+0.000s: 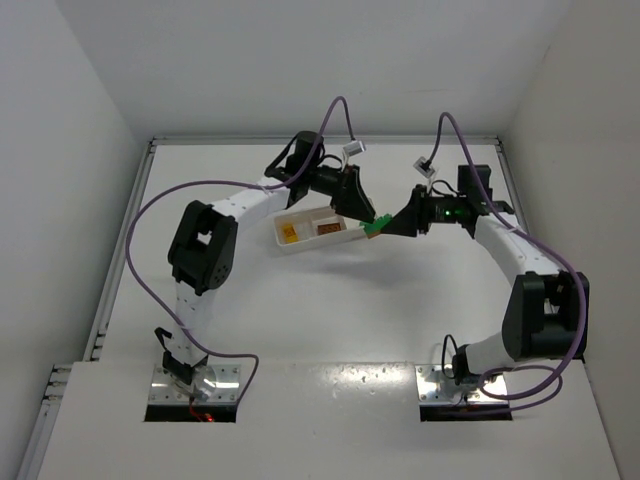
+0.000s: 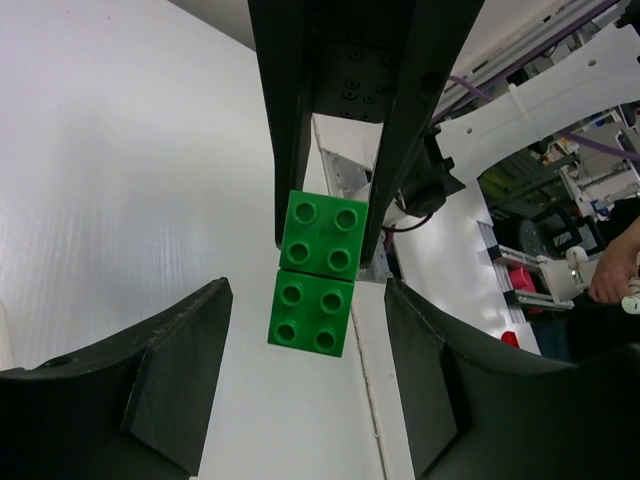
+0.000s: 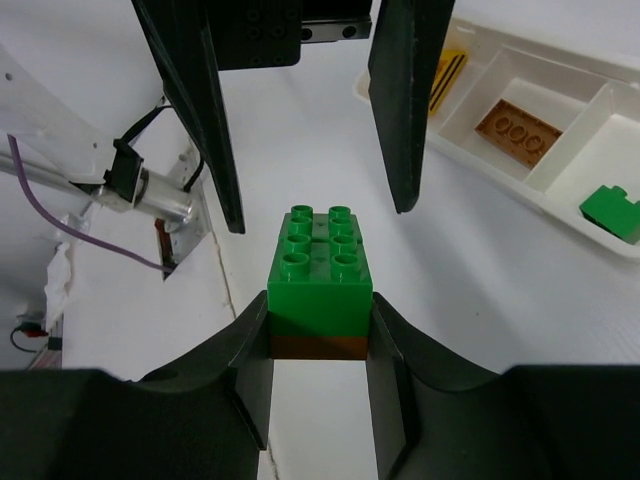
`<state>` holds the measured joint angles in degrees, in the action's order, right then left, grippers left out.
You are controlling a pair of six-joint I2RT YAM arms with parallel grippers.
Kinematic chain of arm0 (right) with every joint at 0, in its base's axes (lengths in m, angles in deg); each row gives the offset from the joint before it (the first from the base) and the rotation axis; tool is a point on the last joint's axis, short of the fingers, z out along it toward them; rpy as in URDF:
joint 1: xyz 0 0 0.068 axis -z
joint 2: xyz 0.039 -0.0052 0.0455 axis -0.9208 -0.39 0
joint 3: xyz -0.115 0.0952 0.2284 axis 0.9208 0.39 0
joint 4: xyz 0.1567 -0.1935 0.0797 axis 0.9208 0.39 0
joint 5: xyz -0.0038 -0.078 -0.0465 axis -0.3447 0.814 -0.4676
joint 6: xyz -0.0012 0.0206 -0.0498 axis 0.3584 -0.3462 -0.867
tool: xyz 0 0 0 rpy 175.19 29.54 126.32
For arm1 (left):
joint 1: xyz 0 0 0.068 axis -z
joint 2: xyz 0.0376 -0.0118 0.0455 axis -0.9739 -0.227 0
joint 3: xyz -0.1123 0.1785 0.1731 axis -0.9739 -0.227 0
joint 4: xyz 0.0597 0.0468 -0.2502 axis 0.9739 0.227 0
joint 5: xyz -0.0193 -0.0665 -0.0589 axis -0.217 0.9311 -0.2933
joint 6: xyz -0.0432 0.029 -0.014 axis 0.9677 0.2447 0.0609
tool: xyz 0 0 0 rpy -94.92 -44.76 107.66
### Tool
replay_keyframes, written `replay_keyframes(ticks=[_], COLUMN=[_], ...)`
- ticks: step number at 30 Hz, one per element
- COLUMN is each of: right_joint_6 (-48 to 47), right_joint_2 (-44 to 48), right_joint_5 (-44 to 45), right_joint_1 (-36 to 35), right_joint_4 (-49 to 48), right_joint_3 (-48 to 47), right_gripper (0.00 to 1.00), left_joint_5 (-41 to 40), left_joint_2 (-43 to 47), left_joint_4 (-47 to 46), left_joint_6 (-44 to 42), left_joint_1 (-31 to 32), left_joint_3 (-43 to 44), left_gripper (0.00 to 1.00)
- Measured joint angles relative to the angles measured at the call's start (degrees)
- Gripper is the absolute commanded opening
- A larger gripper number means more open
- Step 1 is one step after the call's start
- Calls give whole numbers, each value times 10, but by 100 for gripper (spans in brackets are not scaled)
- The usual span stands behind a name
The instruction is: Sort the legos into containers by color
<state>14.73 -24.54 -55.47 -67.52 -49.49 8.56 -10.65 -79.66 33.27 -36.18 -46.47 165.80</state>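
Observation:
My right gripper (image 3: 320, 305) is shut on a small stack of legos: two green legos side by side with a reddish-brown one (image 3: 320, 347) under them. In the top view this stack (image 1: 375, 227) hangs just right of the white tray (image 1: 300, 247). My left gripper (image 2: 308, 285) faces it, jaws open on either side of the green legos (image 2: 312, 300) without touching them. The tray's (image 3: 480, 165) three containers hold a yellow lego (image 3: 447, 75), a reddish-brown lego (image 3: 517, 130) and a green lego (image 3: 612, 212).
White walls close off the table at the back and on both sides. Purple cables (image 1: 140, 250) loop off both arms. The arm bases stand at the near edge.

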Motion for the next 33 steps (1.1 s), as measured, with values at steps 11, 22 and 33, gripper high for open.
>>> replay_keyframes(ticks=[11,22,33], right_joint_6=[23,42,-35], right_joint_2=[0,0,31], right_joint_5=[-7,-28,-27], right_joint_1=[-16,-19,-23], right_joint_4=[-27,-46,16], right_joint_3=[-1,-3,-4], right_gripper=[0,0,0], left_joint_5=[14,42,41], left_joint_2=[1,8,9], left_joint_4=[-47,-103,-381], left_joint_6=[28,68,297], left_joint_1=[11,20,17], left_joint_3=[-11,-41,-105], left_gripper=[62,9,0])
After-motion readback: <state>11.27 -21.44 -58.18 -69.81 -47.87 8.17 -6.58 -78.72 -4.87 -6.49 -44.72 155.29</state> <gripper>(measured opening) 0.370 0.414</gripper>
